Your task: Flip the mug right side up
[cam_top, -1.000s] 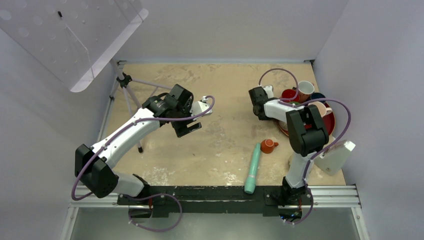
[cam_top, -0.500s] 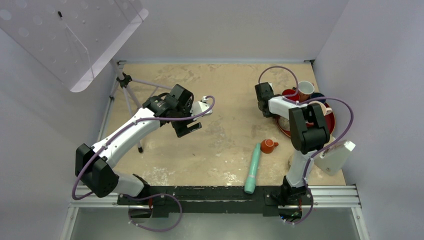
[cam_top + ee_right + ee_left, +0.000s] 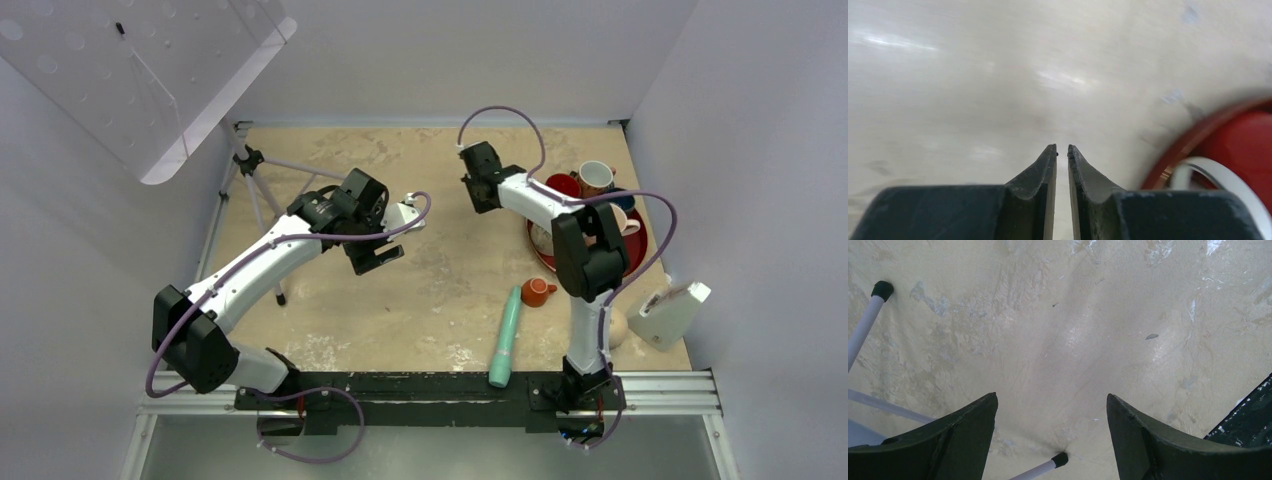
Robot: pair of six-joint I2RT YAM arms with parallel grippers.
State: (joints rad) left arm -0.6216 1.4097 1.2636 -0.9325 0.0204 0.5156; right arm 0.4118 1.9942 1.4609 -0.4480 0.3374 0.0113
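Peeking past the right arm, the mug looks rounded, beige.

Mottled beige table, red tray, teal tube, orange cup, white box, beige mug.

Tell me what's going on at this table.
Neither arm holds anything. The right claw is shut and empty over bare table, just left of the red tray. The left claw hangs open above the table by the tripod legs. What looks like the beige mug sits near the right arm's base, partly hidden, with nothing touching it. Which way up it sits cannot be told from here.
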